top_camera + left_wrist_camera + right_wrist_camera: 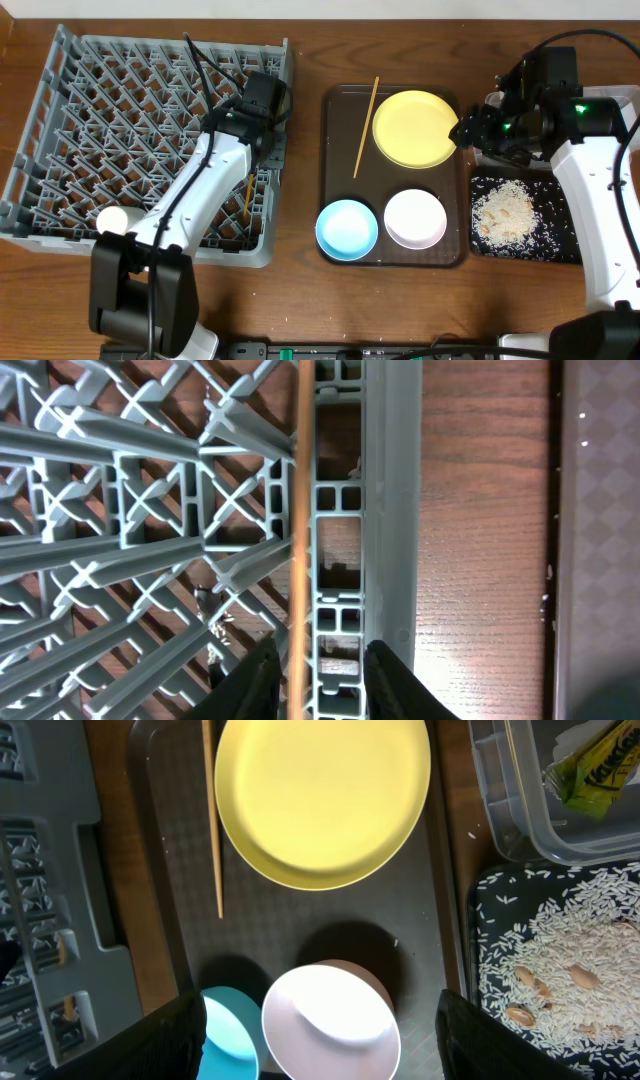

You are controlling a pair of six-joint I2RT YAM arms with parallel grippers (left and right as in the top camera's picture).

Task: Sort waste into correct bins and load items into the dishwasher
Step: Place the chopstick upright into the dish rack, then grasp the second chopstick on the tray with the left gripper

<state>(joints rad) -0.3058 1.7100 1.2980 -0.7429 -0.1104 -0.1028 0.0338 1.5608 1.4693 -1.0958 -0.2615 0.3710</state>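
Now | left end effector (pixel 320 652), spread apart, seems to be dropping chopstick (pixel 297 510) into dishwasher (pixel 392 510) | right end effector (pixel 322 1020) is hovering, spread apart | next: picking up other chopstick (pixel 365 128)

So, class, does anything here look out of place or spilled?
The chopstick pair is split: one chopstick lies on the brown tray beside the yellow plate, the other chopstick is in the grey rack, along the wall nearest that tray.
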